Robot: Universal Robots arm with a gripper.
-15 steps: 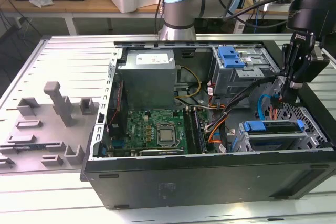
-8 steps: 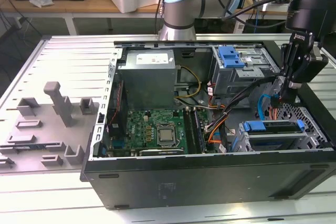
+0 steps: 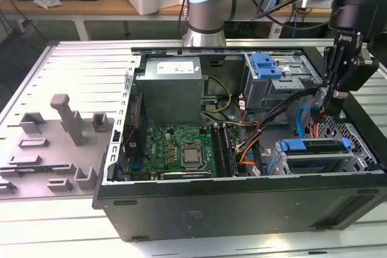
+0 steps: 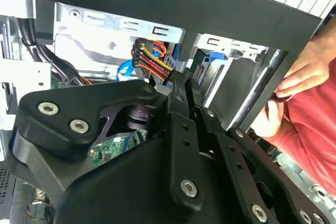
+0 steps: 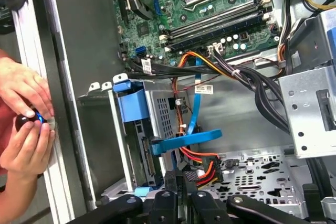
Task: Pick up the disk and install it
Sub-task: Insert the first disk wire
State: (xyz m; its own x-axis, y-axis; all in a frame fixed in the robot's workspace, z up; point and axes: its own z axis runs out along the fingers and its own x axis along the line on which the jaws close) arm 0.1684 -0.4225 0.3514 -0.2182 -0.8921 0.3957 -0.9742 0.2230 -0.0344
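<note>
- The disk (image 3: 309, 145) sits in a metal cage (image 3: 357, 160) in a corner of the open computer case (image 3: 242, 203), on the exterior view's right.
- Blue plastic runs along the top of the disk. Under the blue there is silver metal.
- In the first wrist view the disk (image 5: 131, 106) stands on its edge, so its label is hidden.
- A flat blue cable (image 5: 191, 139) has its end loose near the disk.
- The gripper (image 3: 330, 108) hangs just above the cage. Its fingers look pressed together on a cable plug.
- The big grey box (image 3: 172, 92) has a white sticker (image 3: 176, 66), but the print is too small to read.
- A person's hands (image 5: 26, 129) hold a small dark thing beside the case.
</note>
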